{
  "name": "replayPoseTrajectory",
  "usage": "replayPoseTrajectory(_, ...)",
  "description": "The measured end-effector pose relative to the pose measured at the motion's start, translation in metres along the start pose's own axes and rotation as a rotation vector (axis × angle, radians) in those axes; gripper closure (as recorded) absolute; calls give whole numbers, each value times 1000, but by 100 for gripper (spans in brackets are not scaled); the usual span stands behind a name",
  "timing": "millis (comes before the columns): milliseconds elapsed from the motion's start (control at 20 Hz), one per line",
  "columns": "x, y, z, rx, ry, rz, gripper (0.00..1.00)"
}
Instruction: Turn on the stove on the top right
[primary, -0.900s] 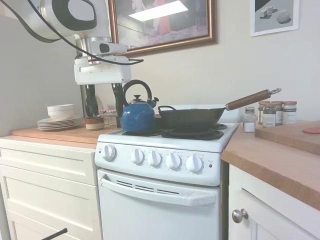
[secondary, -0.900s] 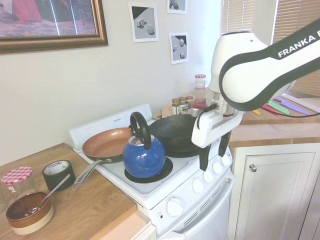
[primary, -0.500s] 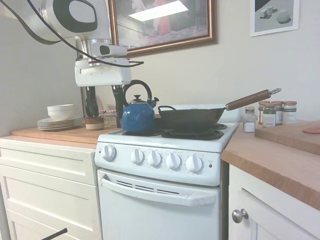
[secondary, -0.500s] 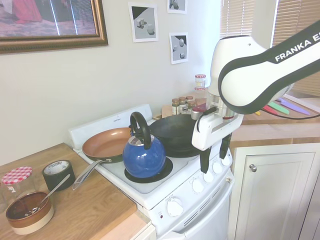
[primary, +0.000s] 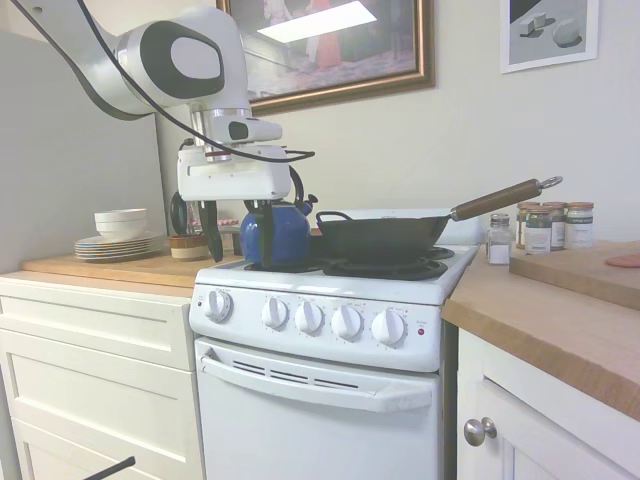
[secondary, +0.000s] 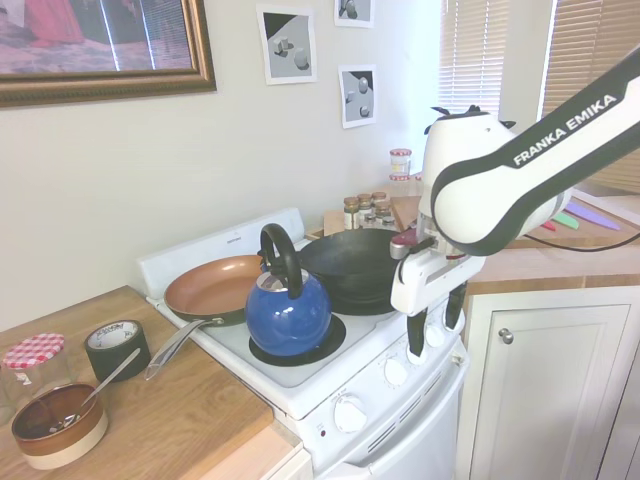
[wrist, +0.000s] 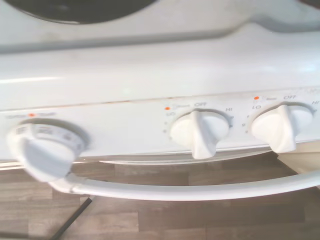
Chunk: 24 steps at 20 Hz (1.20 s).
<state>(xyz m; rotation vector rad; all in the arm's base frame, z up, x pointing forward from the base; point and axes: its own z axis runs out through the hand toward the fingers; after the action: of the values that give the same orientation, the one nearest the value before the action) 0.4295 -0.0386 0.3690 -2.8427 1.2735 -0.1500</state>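
Stove (primary: 330, 330) white enamel, round ribbed knobs (primary: 346, 322), open tool (secondary: 432, 338) above

I see the wooden counter (secondary: 190, 420) on the kettle side of the jaws carrying a checked-lid jar (secondary: 30, 362), a tape roll (secondary: 115, 347), a bowl with a spoon (secondary: 57, 425) and stacked plates (primary: 112, 245); the far counter (primary: 560, 320) holds spice jars (primary: 540, 228).

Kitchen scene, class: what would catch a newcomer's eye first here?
The big white robot arm, its gripper hanging above the knob row at the front of the narrow white stove. Next, the bright blue kettle on a front burner, with a black wok beside it.
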Motion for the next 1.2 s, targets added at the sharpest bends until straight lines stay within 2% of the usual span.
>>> replayPoseTrajectory(200,13,2,18,-18,-13,12,0)
replayPoseTrajectory(650,57,18,33,-57,-18,37,0)
replayPoseTrajectory(700,61,20,35,-60,-21,41,100)
replayPoseTrajectory(1200,82,25,67,-110,-25,37,100)
